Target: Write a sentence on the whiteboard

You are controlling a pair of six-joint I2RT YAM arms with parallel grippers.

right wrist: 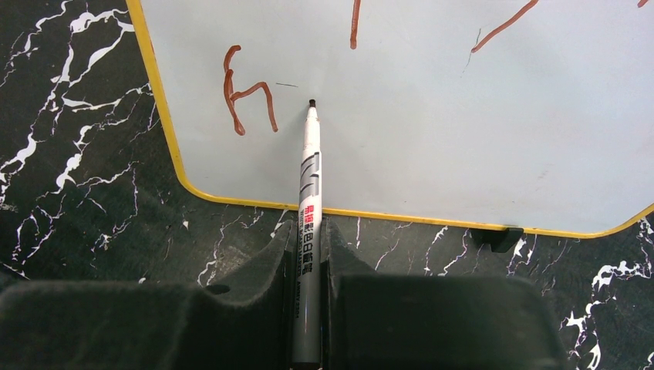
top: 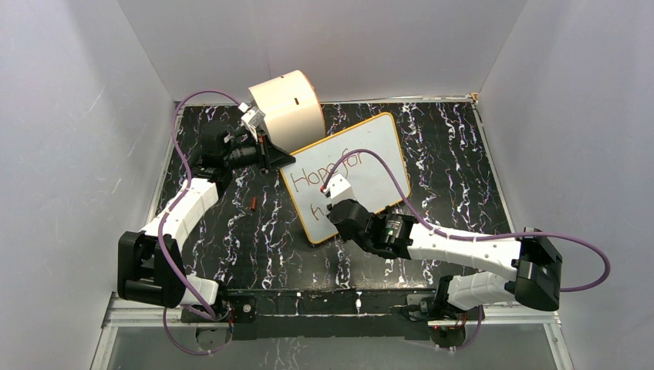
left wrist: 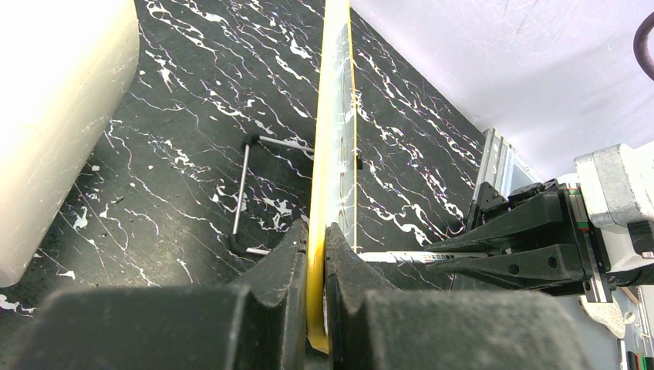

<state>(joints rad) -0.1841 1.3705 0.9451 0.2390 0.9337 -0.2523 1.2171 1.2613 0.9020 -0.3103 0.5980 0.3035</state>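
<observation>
- The whiteboard (top: pixel 376 135) stands tilted at the centre of the top view, just right of the cream drum (top: pixel 289 108), with its lower edge down on the marbled desk (top: pixel 463 169).
- The left claw (left wrist: pixel 316 243) is clenched on the board's yellow rim, seen edge-on at bottom centre of the left wrist view. A thin wire stand (left wrist: pixel 245 193) shows behind the board.
- The right claw (right wrist: pixel 308 239) is grasping the marker (right wrist: pixel 311 166), nib pointing up the frame. The tip is at the board just right of a fresh "h"; I cannot tell whether it touches.
- The sentence (top: pixel 324 173) reads "Hope for" on the upper line, and only that "h" is begun below, near the board's lower left corner.
- Here is where it could go wrong:
  - Press too hard and the board may flex or slide in the left claw, dragging the stroke.
  - Press too lightly and the line skips. A faint hairline already sits beside the "h".
  - The second line runs close to the bottom rim, so letter tails could run off the edge.
  - The purple cable (top: pixel 388 171) arcs over the board and could brush wet ink.
</observation>
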